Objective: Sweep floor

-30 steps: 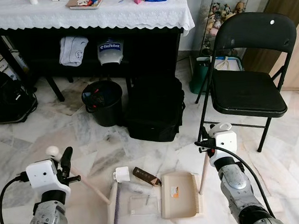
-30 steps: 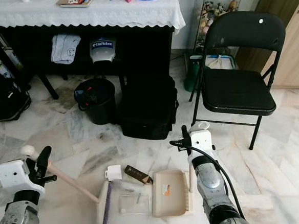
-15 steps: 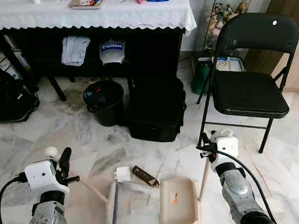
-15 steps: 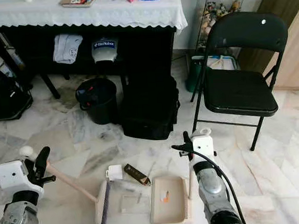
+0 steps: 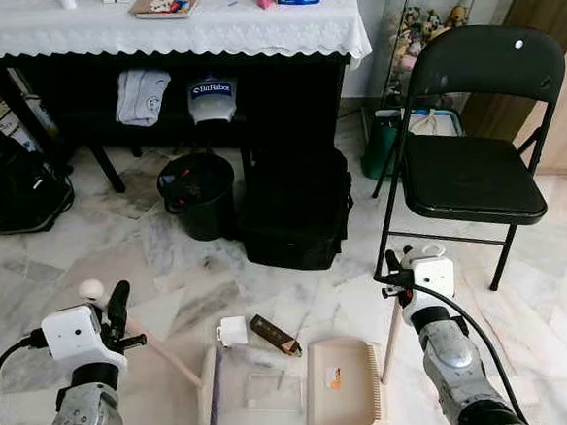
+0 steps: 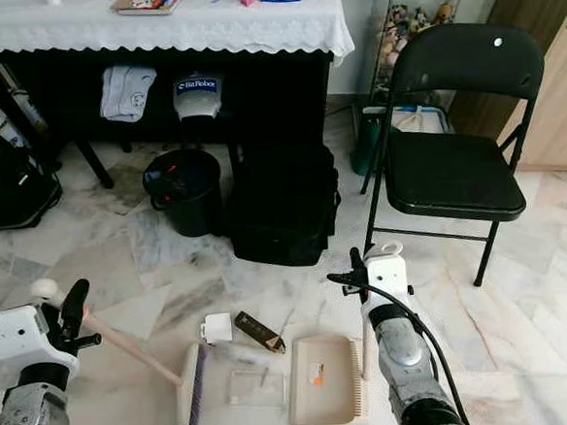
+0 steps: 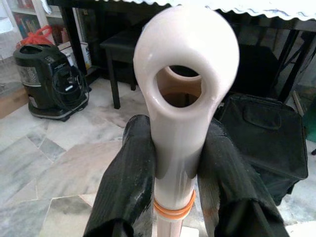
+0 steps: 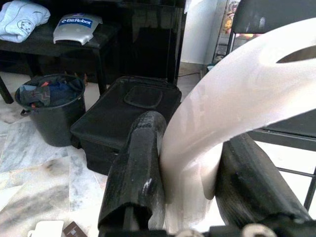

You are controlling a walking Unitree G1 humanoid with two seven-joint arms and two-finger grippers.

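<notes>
Left claw clamped on the broom handle, right claw clamped on the dustpan handle. Best drag the brush head toward three o'clock, pushing the litter into the steadied dustpan.

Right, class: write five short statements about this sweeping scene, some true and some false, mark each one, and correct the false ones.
1. The left gripper is shut on the brush handle. True.
2. The dustpan lies on the chair. False: it lies on the floor, right of the brush head.
3. The right gripper is shut on the dustpan handle. True.
4. The bin stands on top of the table. False: it stands on the floor in front of the table.
5. A black bag sits between the bin and the chair. True.
</notes>
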